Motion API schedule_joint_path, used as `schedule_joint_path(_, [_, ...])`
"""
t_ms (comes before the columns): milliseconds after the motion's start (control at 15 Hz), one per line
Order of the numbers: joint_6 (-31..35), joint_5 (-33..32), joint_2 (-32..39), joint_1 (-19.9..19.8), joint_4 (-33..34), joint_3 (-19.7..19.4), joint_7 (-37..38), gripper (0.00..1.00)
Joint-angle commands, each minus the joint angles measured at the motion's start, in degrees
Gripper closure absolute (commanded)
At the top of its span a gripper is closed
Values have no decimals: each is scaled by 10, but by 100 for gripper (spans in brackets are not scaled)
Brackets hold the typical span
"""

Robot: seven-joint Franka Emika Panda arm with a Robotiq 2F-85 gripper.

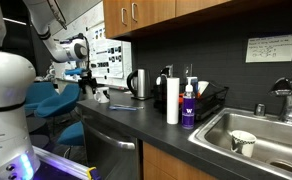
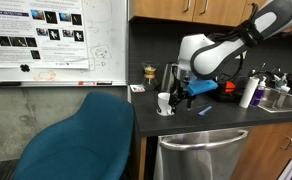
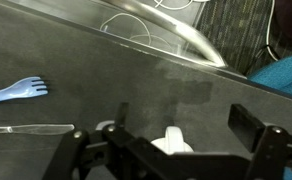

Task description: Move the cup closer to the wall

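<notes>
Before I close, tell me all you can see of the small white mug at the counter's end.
The small white ceramic mug stands upright on the dark grey countertop, near its end. It looks glossy and whole; its inside is hidden. The black gripper hangs right beside it; in the wrist view a white part of it shows between the open fingers, contact unclear.

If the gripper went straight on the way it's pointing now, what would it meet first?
Probably the cup, centred ahead of the open gripper in the wrist view; depth is unclear, so possibly the counter instead.
</notes>
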Motion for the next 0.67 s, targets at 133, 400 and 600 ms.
schedule_joint_path(133, [35,-29,31,-3,9,-7,-6,0])
schedule_joint_path(400, [50,-41,52,-1,21,-16,-11,26])
schedule_joint_path(600, [58,-45,63,1,31,-20,-15,45])
